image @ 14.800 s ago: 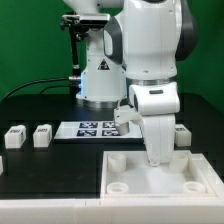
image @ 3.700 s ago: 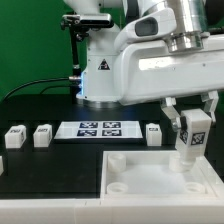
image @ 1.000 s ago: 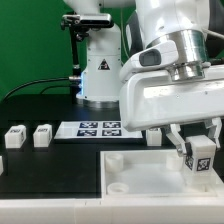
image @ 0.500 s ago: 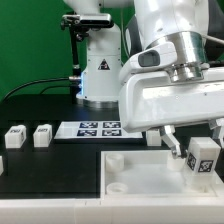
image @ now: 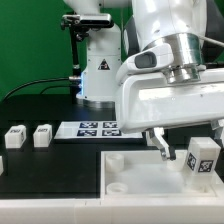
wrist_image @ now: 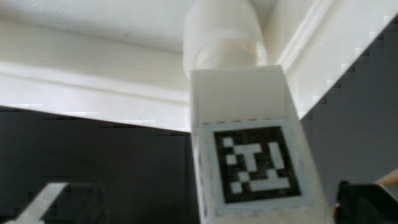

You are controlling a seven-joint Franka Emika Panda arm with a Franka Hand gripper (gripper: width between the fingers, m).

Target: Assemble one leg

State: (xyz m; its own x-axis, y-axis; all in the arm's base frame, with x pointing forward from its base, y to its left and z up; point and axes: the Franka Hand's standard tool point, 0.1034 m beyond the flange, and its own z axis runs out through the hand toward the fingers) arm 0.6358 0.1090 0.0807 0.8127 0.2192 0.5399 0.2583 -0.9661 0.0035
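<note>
A leg (image: 203,158), a small white block with a black-and-white tag, stands at the near right corner of the large white board (image: 140,172) with round corner sockets. My gripper (image: 192,150) is open around it. One finger (image: 160,144) stands clearly apart on the exterior view's left of the leg. In the wrist view the leg (wrist_image: 246,130) fills the middle, tag facing the camera, its round end toward the white board (wrist_image: 89,50). The gripper (wrist_image: 214,205) has dark fingertips (wrist_image: 47,203) well off both sides, not touching the leg.
Two more legs (image: 14,137) (image: 42,134) lie on the black table at the exterior view's left. A third (image: 152,137) lies beside the marker board (image: 95,128), partly behind my finger. The arm's base stands at the back.
The fingers have spread apart and let go of the leg. The finger on the exterior view's left has moved away from it. The leg stays at the board's corner.
</note>
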